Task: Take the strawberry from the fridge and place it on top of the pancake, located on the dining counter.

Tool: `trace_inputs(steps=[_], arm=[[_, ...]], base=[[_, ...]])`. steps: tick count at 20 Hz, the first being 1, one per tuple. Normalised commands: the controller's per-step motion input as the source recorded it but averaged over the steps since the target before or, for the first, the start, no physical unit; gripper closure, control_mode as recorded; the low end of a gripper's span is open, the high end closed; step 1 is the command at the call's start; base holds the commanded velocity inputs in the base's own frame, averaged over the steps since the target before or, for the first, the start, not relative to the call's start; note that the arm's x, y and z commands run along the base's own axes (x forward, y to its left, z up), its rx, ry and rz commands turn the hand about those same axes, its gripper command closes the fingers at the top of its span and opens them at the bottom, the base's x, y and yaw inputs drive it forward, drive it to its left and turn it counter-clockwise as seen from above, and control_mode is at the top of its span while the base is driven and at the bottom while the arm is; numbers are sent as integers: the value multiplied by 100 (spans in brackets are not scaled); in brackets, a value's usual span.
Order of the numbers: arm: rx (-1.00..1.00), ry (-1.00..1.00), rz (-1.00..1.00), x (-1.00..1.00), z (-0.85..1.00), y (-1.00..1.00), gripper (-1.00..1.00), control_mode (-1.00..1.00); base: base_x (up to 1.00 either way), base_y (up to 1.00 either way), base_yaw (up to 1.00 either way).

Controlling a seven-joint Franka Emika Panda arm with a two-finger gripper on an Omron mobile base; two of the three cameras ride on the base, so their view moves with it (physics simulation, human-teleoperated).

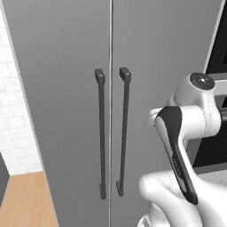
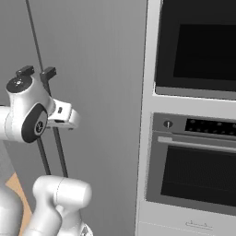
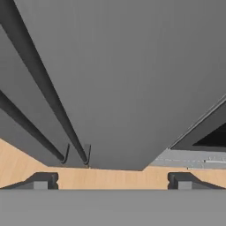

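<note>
The fridge [image 1: 66,88] stands straight ahead, both tall grey doors closed. Its two dark bar handles [image 1: 102,133] [image 1: 124,133] run side by side along the centre seam. In the hand view my gripper [image 3: 112,181] is open, its two dark fingertips [image 3: 42,181] wide apart with nothing between them. It faces the right door [image 3: 132,66], short of it, with the handles [image 3: 39,88] off to the left. The strawberry is hidden behind the closed doors. The pancake and the dining counter are out of view.
A black-fronted wall oven [image 2: 198,55] sits right of the fridge, with a second oven [image 2: 198,170] and its control strip below. A white brick wall [image 1: 13,111] and wooden floor [image 1: 26,199] lie to the left. My own arm [image 1: 181,146] fills the lower right.
</note>
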Motion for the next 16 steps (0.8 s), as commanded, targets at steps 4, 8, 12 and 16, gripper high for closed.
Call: trace_inputs(steps=[4, 8, 12, 16], arm=[[0, -3, 0, -9, 0, 0, -100, 100], [0, 0, 0, 0, 0, 0, -100, 100], [0, 0, 0, 0, 0, 0, -100, 100], [0, 0, 0, 0, 0, 0, -100, 100]], base=[[3, 14, 0], [-15, 27, 0], [-31, 33, 0], [-26, 32, 0]])
